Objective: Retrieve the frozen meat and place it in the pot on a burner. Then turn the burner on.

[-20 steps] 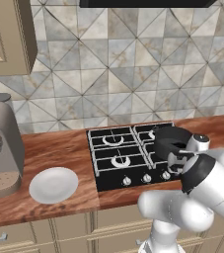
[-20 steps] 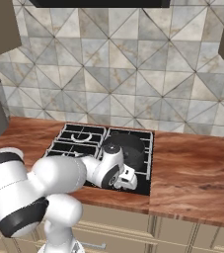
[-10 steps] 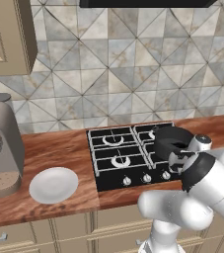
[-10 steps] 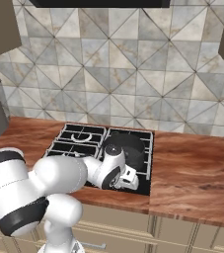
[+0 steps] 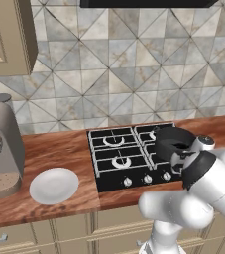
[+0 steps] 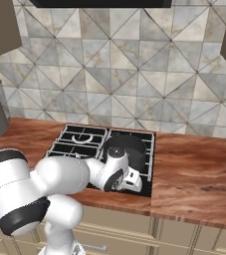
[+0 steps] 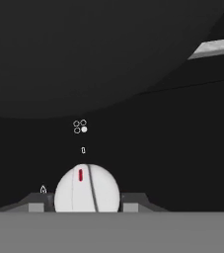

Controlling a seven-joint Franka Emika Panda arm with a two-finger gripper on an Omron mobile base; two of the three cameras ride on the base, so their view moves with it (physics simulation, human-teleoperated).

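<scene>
One knob [image 7: 86,189] sits between the claw [image 7: 86,205] tips, apparently clamped. Over the last second the arm barely moved; ignition seems underway. The pot [image 5: 174,141] rests behind the knob; meat unseen.

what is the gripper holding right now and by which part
The fingers sit on either side of a round white stove knob with a red mark, below the black pot. They look closed on its sides, though real contact cannot be told.

Glossy white rounded arm [image 6: 45,184] segments, black joint bands, small dark gripper [image 7: 86,202] fingertips.
</scene>
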